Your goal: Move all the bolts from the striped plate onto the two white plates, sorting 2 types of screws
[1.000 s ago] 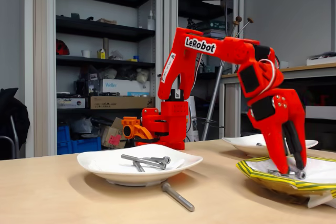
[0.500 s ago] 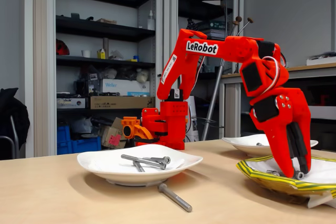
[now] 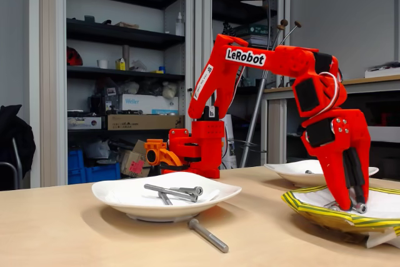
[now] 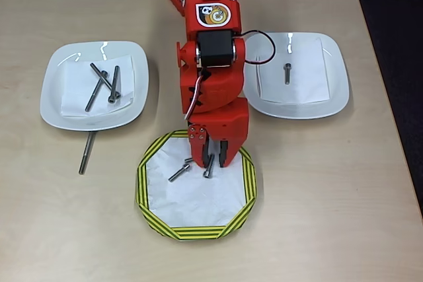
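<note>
Left white plate point(image 4: 56, 94) holding three long bolts point(image 4: 114, 84), a fourth long bolt point(image 4: 86, 153) on the table point(image 4: 330, 196) beside its near rim, striped plate point(image 4: 149, 206) with two short bolts point(image 4: 178, 172), gripper point(image 4: 210, 162) with jaws still open around one bolt point(image 4: 209, 170), right white plate point(image 4: 334, 94) with one short bolt point(image 4: 287, 72), bare table near and right.

In the overhead view, your yellow-rimmed, green-striped plate point(image 4: 195, 229) sits at the worktop's point(image 4: 330, 216) centre front. At its 12 o'clock the red two-finger hand point(image 4: 213, 160) hangs over the rim, with one short silver bolt point(image 4: 209, 167) directly under it and another short silver bolt point(image 4: 179, 173) just beside, toward 9 o'clock. At 10 o'clock from the striped plate you have one plain white plate point(image 4: 56, 107) carrying three long silver bolts point(image 4: 104, 85) lying crossed. A fourth long bolt point(image 4: 86, 153) lies on the worktop at that plate's 6 o'clock. At 2 o'clock from the striped plate lies the other plain white plate point(image 4: 337, 94), with one short bolt point(image 4: 287, 73) on it.
</note>
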You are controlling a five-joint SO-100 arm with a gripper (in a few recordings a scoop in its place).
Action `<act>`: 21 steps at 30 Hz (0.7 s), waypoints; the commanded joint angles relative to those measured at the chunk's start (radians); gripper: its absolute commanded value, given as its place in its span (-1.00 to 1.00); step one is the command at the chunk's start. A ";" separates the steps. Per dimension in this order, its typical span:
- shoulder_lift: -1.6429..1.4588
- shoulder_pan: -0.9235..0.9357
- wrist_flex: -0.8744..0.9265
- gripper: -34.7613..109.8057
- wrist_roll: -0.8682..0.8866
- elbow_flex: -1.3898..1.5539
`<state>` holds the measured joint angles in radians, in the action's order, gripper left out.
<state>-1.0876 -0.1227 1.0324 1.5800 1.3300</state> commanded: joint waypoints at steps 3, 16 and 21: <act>-0.031 -0.008 0.067 -0.52 0.012 0.006; -0.026 0.009 0.362 -0.52 -0.046 -0.281; -0.143 -0.051 0.488 -0.52 0.034 -0.290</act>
<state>-1.1137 -0.1258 1.4496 1.5555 1.0723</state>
